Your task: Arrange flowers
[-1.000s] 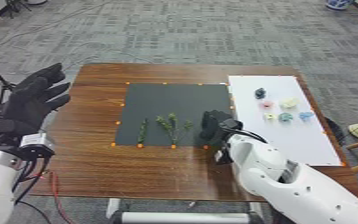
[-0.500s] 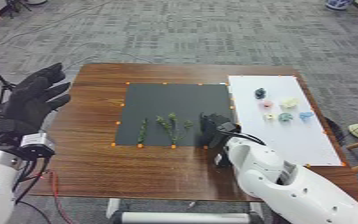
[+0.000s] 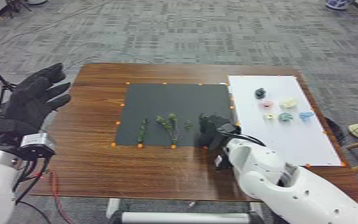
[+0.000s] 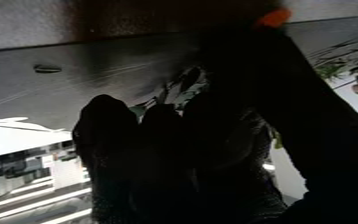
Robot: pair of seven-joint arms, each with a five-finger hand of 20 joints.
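Right robot hand (image 3: pixel 213 131) at near corner of dark mat (image 3: pixel 175 95); I can't tell remotely whether it grips anything; green sprigs (image 3: pixel 172 123) lie stems toward near edge, probably for easy pickup; flower heads (image 3: pixel 288 103) on white board (image 3: pixel 291 142), likely for later; left robot hand (image 3: pixel 24 102) aside, fingers apart

On the bench (image 3: pixel 158 170), the mat (image 3: pixel 180 97) is placed left of the sheet (image 3: pixel 286 142). Sprigs (image 3: pixel 143 132) are laid side by side on the mat's near half. Flowers (image 3: pixel 288 103) are grouped on the sheet's far half, one being set behind the others.
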